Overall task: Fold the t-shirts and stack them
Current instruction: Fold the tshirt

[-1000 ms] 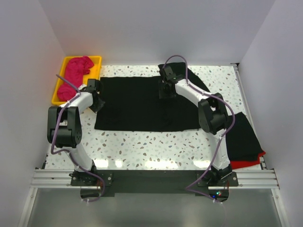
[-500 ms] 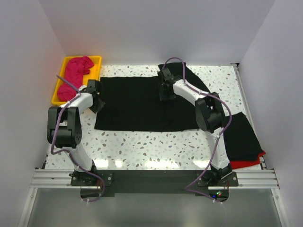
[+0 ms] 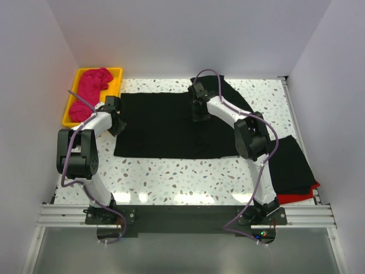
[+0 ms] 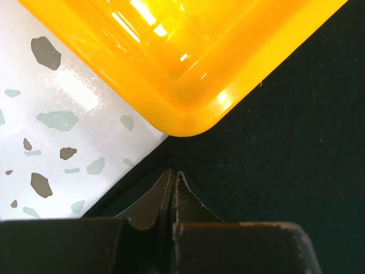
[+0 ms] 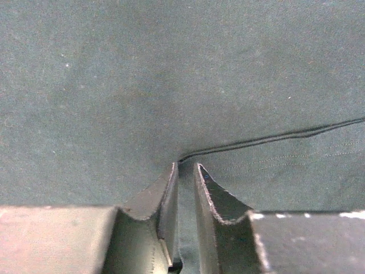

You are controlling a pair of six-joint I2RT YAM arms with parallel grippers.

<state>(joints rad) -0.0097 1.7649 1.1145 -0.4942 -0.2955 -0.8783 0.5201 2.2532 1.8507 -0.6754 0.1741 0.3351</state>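
Note:
The large black t-shirt lies spread flat across the middle of the table. My left gripper sits at its left edge beside the tray. In the left wrist view this gripper is shut, its tips just over the edge of the dark cloth. My right gripper is low over the middle of the shirt. There its jaws are closing on a small ridge of the cloth, where a seam ends. A magenta-pink t-shirt lies bunched in the tray.
The yellow tray stands at the far left corner, its rounded corner just ahead of my left fingers. A folded black shirt on a red one lies at the right edge. White walls enclose the speckled table.
The right gripper has shifted slightly left over the middle of the shirt and its jaws have narrowed onto the cloth. The left arm has not moved.

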